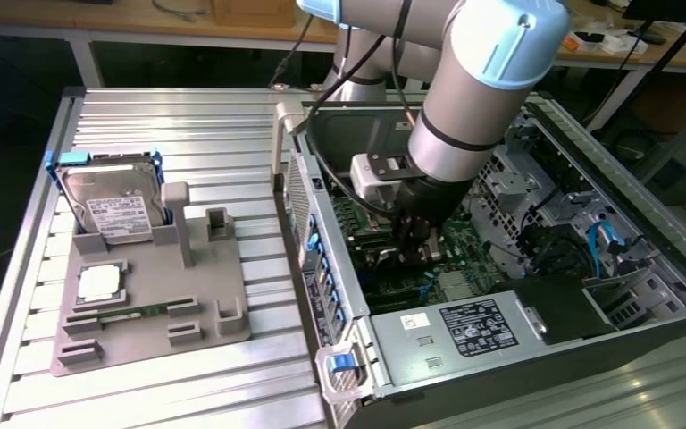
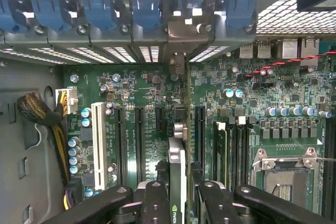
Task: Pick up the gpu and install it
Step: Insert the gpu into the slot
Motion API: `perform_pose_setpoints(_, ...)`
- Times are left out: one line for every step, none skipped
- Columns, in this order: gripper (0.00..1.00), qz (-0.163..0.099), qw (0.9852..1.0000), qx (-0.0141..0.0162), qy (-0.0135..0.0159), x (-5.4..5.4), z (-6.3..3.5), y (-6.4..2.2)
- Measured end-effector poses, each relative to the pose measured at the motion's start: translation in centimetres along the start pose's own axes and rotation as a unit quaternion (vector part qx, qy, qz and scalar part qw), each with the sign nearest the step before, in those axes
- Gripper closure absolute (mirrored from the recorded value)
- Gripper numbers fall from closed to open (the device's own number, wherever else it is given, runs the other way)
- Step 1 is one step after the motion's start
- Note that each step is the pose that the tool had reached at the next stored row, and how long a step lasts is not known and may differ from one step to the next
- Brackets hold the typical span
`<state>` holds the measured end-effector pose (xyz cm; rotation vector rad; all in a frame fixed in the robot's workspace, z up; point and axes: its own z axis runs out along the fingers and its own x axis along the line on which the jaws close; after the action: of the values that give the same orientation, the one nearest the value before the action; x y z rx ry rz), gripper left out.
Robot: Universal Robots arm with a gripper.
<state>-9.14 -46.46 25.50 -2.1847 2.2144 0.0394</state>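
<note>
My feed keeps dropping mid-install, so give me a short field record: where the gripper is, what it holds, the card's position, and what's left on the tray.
gripper: inside the open computer case, low over the motherboard, at
holding: gpu, seen edge-on between the fingers, shut on it
card position: upright, lined up along the expansion slots, its bracket end toward the rear slot covers; whether it is seated cannot be told
tray: hard drive standing in its holder, processor, memory stick

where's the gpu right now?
In the wrist view the gpu stands edge-on between the gripper fingers, over the motherboard expansion slots inside the open PC case, its bracket end toward the blue slot clips.
</note>
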Motion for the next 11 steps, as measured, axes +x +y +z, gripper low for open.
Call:
perform_pose_setpoints(0.73,0.000,1.0000,0.0001,-0.0002,0.00,0.13,0.01)
perform_pose_setpoints(0.73,0.000,1.0000,-0.0001,0.0000,0.00,0.20,0.04)
perform_pose_setpoints(0.73,0.000,1.0000,-0.0002,0.0000,0.01,0.28,0.07)
perform_pose_setpoints(0.73,0.000,1.0000,-0.0002,0.0002,0.02,0.35,0.09)
perform_pose_setpoints(0.73,0.000,1.0000,-0.0002,-0.0001,0.02,0.45,0.11)
perform_pose_setpoints(0.73,0.000,1.0000,-0.0002,-0.0004,0.01,0.55,0.13)
perform_pose_setpoints(0.73,0.000,1.0000,-0.0001,-0.0001,0.02,0.56,0.13)
perform_pose_setpoints(0.73,0.000,1.0000,-0.0001,-0.0002,0.02,0.56,0.12)
perform_pose_setpoints(0.73,0.000,1.0000,-0.0001,-0.0001,0.02,0.56,0.12)
perform_pose_setpoints(0.73,0.000,1.0000,-0.0001,-0.0001,0.02,0.56,0.12)
perform_pose_setpoints(0.73,0.000,1.0000,-0.0001,-0.0002,0.02,0.57,0.12)
